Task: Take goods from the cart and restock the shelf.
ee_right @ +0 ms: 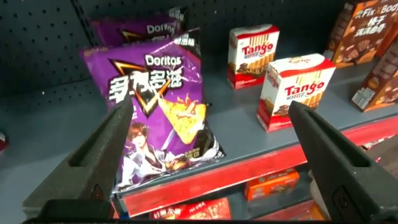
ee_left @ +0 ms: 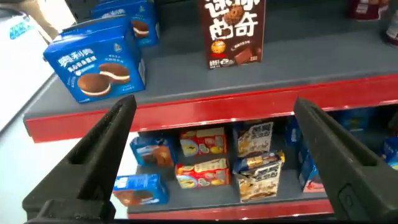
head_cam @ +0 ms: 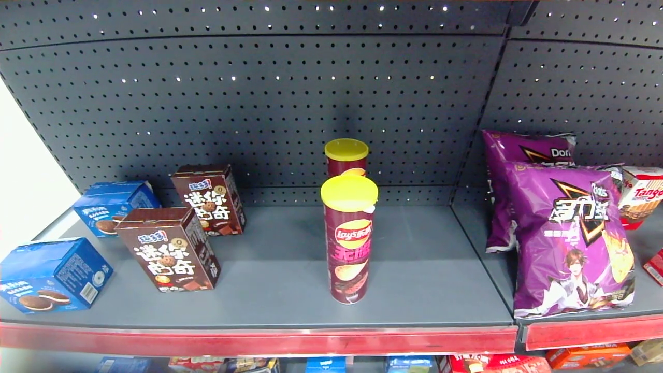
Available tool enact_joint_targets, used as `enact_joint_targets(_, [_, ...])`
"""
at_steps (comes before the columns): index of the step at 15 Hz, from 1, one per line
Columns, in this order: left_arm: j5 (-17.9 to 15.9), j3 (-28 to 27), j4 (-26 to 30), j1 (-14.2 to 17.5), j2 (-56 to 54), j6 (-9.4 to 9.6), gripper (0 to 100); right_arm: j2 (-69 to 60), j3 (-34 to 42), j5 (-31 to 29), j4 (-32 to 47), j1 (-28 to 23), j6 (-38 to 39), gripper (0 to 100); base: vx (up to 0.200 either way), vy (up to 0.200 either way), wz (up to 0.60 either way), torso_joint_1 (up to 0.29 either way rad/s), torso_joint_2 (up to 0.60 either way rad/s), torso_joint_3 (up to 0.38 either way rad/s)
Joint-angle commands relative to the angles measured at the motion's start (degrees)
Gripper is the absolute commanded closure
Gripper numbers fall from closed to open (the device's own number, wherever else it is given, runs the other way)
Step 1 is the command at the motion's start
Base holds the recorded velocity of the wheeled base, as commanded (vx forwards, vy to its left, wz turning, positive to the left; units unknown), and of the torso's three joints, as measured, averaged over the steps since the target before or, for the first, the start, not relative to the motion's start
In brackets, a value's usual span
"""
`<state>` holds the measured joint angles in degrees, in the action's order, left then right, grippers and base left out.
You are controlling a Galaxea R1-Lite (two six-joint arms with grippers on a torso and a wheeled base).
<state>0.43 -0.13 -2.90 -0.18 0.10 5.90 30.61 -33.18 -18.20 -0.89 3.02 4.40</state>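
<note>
Grey shelf [head_cam: 424, 269] with red front edge, dark pegboard [head_cam: 259, 103] behind. Both left gripper [ee_left: 214, 104] and right gripper [ee_right: 211, 107] spread wide, holding nothing.

The far crisp can [head_cam: 346, 155] stands behind the near crisp can [head_cam: 348, 243], which hides its lower body. The near purple chip bag [head_cam: 570, 238] covers most of the far purple chip bag [head_cam: 523, 150]. At the right edge of the head view, a wafer box [head_cam: 642, 194] and a red pack [head_cam: 655, 267] are cut off. Lower-shelf goods [head_cam: 409, 363] are cropped at the near edge. In the left wrist view, the small packs [ee_left: 205, 165] below are too blurred to name.
</note>
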Motion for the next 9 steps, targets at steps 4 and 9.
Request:
enact_joint_targets(4, [5.37,0.13,2.81,0.18,-0.10,-5.02,0,-1.26,-1.89,0.01,0.71,-0.21,-0.01,0,0.000,0.000,0.00,0.000,0.00,0.000])
enact_joint_targets(9, [1.51,-0.04,2.90,0.09,-0.10,-7.31,0,-2.49,-1.36,0.01,2.56,-1.00,-0.01,0,0.000,0.000,0.00,0.000,0.00,0.000])
